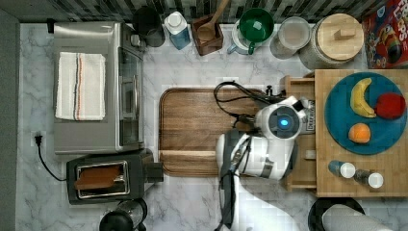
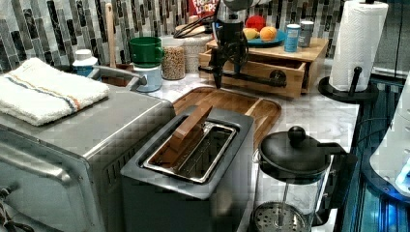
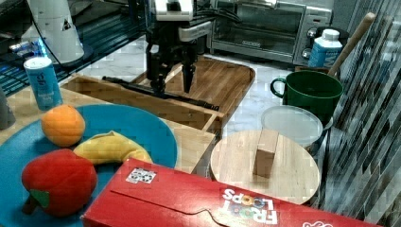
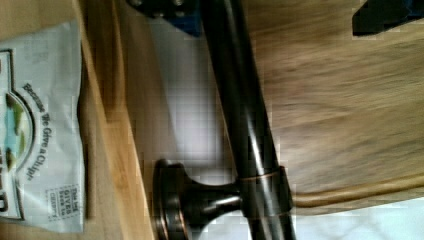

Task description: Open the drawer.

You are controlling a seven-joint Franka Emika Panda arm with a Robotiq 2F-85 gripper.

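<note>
The gripper (image 3: 172,81) hung over the dark bar handle (image 4: 245,125) of the drawer (image 3: 142,101), fingers apart with the handle between them and no clamp on it. This straddle suited a pull along the drawer's travel. The drawer stood partly out of the light wooden box (image 1: 385,180) at the top view's right, its front projecting toward the brown cutting board (image 1: 202,130). A printed packet (image 4: 37,125) lay inside the drawer. The blue plate (image 1: 337,125) with fruit and two small shakers (image 1: 346,169) rested on the box top, apart from the handle. The cutting board lay in the drawer's path; in the left view the front appeared to pass above it
</note>
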